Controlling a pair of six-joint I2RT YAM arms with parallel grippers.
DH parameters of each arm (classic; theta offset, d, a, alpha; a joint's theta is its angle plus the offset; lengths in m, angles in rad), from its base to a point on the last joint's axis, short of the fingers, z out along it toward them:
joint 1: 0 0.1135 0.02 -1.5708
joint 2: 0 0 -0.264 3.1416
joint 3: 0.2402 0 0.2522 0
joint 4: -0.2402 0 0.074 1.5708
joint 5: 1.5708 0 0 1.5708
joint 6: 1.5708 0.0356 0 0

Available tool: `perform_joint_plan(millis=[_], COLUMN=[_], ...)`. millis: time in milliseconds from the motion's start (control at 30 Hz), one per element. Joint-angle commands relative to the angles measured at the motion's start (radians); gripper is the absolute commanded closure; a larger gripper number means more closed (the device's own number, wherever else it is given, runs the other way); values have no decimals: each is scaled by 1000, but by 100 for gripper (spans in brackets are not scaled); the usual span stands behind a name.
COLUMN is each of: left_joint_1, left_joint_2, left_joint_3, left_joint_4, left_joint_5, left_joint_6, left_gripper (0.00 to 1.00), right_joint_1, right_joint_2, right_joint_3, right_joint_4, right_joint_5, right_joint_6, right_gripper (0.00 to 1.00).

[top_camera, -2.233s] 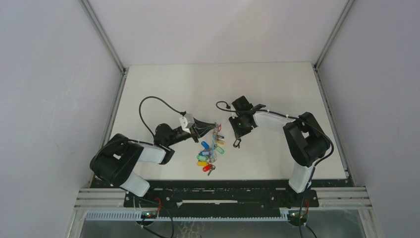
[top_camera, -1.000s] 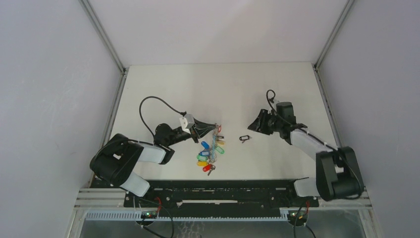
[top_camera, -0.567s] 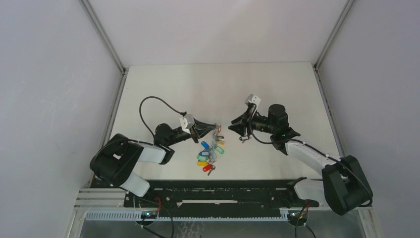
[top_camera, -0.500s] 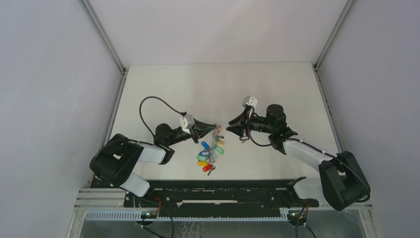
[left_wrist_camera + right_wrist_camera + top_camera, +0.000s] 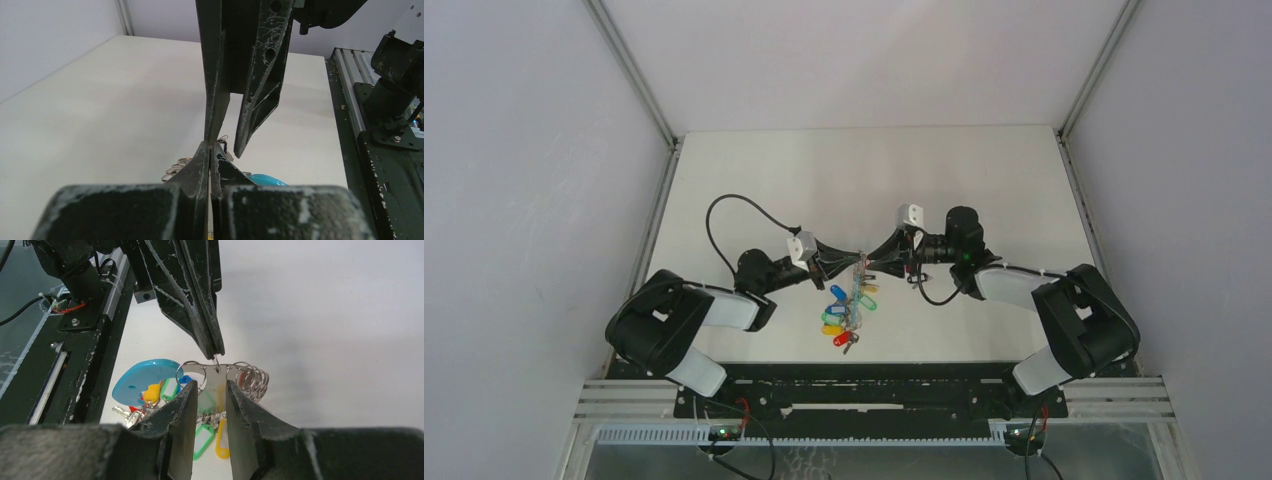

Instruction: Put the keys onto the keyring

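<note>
Within the last second the right gripper [image 5: 873, 263] has swung in from a short way to the right of the keyring [image 5: 856, 282] and now points at its top end, tip to tip with the left gripper [image 5: 858, 259]. The left gripper is pinched tight on a small loop at the keyring's top, as it was before. The right one's fingers are a narrow gap apart, in front of the keyring's silvery plate without clamping it. It carries nothing, so this looks like a move to steady or open the keyring, not to thread a key.

There are two grippers and one keyring on the counter [image 5: 824, 170]. The keys [image 5: 834, 320] hang below it, about seven coloured tags, too bunched for an exact count. One dark loose key [image 5: 912, 279] seems to lie just right of the keyring.
</note>
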Motion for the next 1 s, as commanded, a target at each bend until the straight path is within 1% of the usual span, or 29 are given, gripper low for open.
perform_joint_plan(millis=[0, 233, 433, 500, 567, 633, 733, 800, 833, 900, 967], left_joint_1=[4, 4, 4, 4, 5, 4, 5, 7, 8, 11, 16], left_joint_2=[-21, -17, -16, -16, -16, -16, -20, -24, -25, -25, -26], left_joint_3=[1, 4, 4, 5, 5, 4, -1, -6, -7, -10, -9], left_joint_4=[72, 72, 72, 72, 72, 72, 72, 71, 71, 71, 70], left_joint_5=[21, 23, 25, 26, 26, 25, 22, 22, 23, 29, 34], left_joint_6=[-6, -9, -10, -10, -11, -10, 2, 12, 16, 19, 20], left_gripper=[100, 100, 100, 100, 100, 100, 100, 99, 98, 94, 88], right_joint_1=[10, 20, 22, 23, 22, 21, 22, 27, 32, 43, 53], right_joint_2=[24, 69, 86, 88, 88, 80, 45, 12, -5, -29, -45], right_joint_3=[65, 105, 123, 128, 132, 140, 172, 207, 227, 274, 318], right_joint_4=[82, 78, 25, 15, 4, -31, -179, -341, -450, -610, -722], right_joint_5=[-62, -106, -118, -124, -127, -127, -98, -58, -24, 28, 69], right_joint_6=[-40, -46, -79, -84, -87, -100, -174, -254, -295, -366, -408], right_gripper=[73, 79, 85, 91, 100, 100, 100, 100, 100, 100, 100])
